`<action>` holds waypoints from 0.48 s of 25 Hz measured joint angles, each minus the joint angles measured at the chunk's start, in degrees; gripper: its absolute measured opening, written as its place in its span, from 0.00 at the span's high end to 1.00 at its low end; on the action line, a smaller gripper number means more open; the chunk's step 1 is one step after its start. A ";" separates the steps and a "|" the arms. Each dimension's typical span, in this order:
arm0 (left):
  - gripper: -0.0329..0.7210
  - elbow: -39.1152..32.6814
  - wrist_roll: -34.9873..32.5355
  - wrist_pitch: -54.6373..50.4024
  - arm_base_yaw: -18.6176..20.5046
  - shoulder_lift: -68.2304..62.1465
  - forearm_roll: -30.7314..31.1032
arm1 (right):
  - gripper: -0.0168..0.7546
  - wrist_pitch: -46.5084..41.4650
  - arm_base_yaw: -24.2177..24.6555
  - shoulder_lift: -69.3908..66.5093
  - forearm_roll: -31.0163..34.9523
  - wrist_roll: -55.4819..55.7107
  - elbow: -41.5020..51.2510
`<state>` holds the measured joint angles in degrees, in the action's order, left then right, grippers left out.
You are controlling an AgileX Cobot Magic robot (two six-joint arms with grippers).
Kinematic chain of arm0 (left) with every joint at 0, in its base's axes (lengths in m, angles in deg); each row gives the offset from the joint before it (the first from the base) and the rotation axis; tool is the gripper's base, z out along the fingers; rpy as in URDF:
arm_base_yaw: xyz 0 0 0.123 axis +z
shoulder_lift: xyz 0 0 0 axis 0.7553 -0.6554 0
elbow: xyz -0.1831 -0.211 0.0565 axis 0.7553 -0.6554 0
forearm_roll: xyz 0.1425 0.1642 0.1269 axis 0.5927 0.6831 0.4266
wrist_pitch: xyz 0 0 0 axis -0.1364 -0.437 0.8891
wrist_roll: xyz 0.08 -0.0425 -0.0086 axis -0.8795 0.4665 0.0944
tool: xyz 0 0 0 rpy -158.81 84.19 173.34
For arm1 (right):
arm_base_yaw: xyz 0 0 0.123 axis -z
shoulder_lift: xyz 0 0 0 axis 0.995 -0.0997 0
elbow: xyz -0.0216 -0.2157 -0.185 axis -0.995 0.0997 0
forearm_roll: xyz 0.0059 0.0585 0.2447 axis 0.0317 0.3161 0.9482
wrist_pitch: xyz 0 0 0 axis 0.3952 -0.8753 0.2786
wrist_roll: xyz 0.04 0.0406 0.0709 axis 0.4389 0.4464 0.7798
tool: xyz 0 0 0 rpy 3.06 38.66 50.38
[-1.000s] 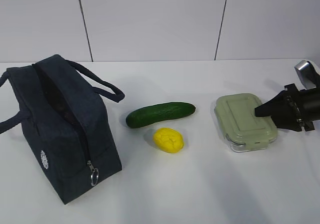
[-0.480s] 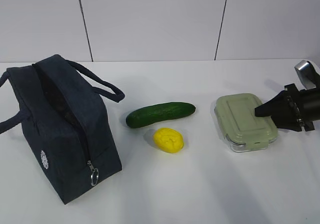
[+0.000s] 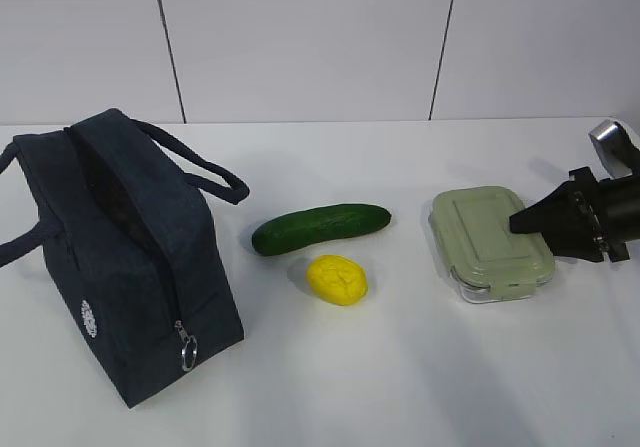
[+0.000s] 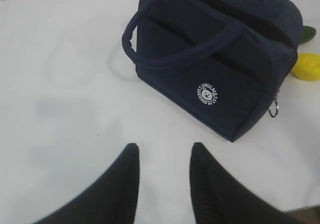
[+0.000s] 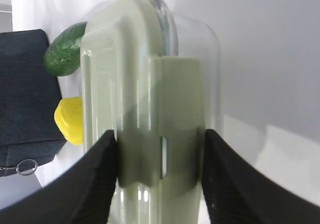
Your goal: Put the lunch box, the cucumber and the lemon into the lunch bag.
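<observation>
Lunch box (image 3: pixel 492 243) sits on the table right of the cucumber (image 3: pixel 319 227); right gripper (image 5: pixel 159 176) fingers bracket its lid clip, contact unconfirmed; glass looks heavy, rigid, slippery, breakable, so grip across the clipped edge; left gripper (image 4: pixel 162 156) parted, empty.

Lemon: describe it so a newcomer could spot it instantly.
Start at the big dark navy lunch bag on the left of the white table. Just right of it lies a long dark green cucumber, and the lemon sits directly in front of that, nearer the camera. It is the only yellow thing there: small, oval, far shorter than the cucumber.
</observation>
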<state>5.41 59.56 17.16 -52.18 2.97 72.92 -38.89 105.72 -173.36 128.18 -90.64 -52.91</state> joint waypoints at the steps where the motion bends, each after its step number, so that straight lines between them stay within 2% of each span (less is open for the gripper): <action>1: 0.63 0.00 0.00 0.00 0.00 0.00 0.00 | 0.51 0.00 0.00 0.00 0.00 0.00 0.00; 12: 0.63 0.00 0.00 0.00 0.00 0.00 0.00 | 0.51 0.00 0.00 0.00 0.00 2.16 0.00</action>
<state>5.41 59.56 17.16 -52.18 2.97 72.92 -38.89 105.72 -173.36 128.18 -88.49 -52.91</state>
